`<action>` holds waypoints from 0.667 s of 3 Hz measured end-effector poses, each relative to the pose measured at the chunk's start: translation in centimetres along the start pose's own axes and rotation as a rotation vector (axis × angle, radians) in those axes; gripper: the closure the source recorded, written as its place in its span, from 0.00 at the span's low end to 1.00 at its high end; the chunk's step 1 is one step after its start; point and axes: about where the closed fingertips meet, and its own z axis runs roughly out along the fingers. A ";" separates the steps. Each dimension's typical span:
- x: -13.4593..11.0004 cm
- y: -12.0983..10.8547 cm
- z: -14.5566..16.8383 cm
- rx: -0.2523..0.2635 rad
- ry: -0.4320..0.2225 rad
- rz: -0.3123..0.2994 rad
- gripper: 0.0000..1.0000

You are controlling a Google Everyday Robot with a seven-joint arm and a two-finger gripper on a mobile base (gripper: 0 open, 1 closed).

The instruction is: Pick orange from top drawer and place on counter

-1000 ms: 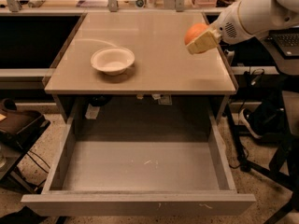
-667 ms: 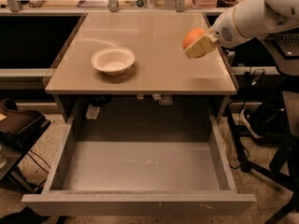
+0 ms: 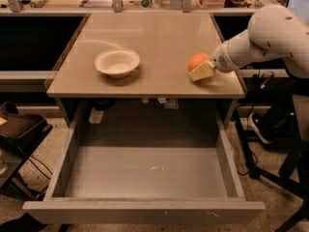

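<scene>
Gripper (image 3: 203, 69) clamped on orange (image 3: 197, 60) at counter (image 3: 159, 37) front-right corner. White bowl (image 3: 117, 62) nr front-left. Top drawer (image 3: 145, 173) pulled open.

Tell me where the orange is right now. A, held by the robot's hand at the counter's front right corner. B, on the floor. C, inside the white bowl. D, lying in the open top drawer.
A: the hand grips the orange low over the front right corner of the counter, apart from the white bowl and outside the top drawer.
</scene>
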 end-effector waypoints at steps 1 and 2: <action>0.0 0.0 0.0 0.000 0.000 0.000 0.81; 0.0 0.0 0.0 0.000 0.000 0.000 0.58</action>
